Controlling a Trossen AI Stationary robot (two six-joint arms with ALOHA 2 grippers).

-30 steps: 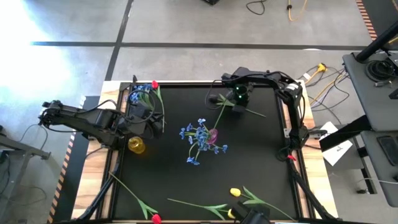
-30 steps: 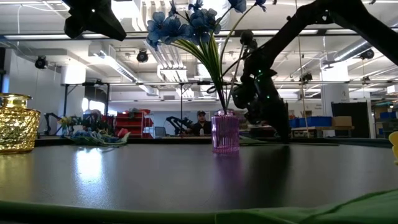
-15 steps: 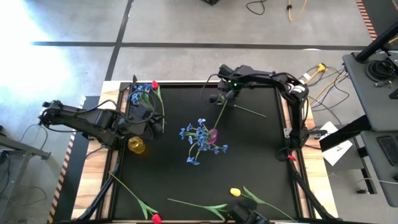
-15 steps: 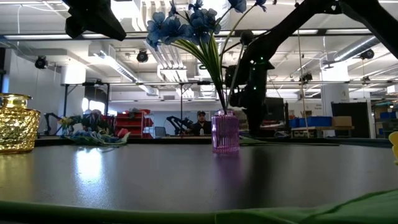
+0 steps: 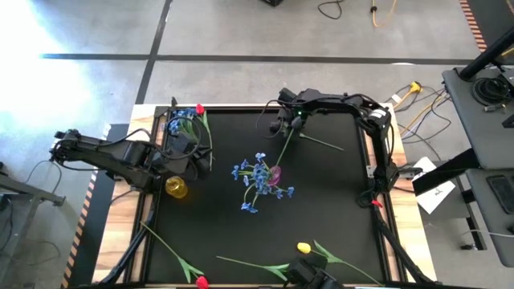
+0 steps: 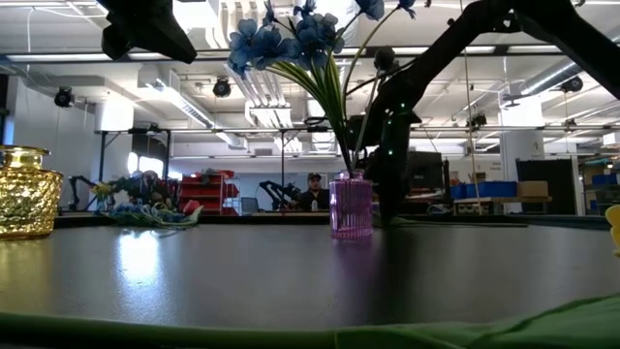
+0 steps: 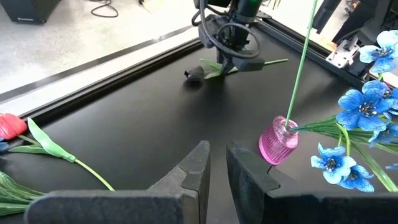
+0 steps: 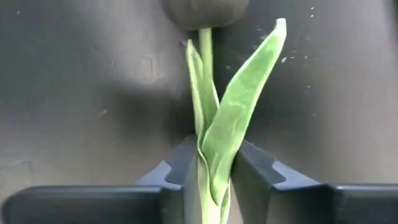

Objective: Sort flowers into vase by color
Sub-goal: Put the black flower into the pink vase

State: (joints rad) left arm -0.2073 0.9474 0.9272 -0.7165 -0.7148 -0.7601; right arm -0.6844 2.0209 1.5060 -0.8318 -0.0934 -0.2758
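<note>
My right tool [image 8: 210, 171] is clamped on the stem and leaves of the dark-headed bloom [image 7: 194, 74], which lies on the bench [image 5: 337, 201] near its far edge. My left tool [image 7: 216, 168] hangs slightly open, empty, beside the yellow vase [image 5: 176, 188].

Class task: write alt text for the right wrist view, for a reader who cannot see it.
The right gripper is closed on the green stem and leaves of the dark-headed flower, which lies on the black table. The dark bloom sits at the frame's upper edge.
</note>
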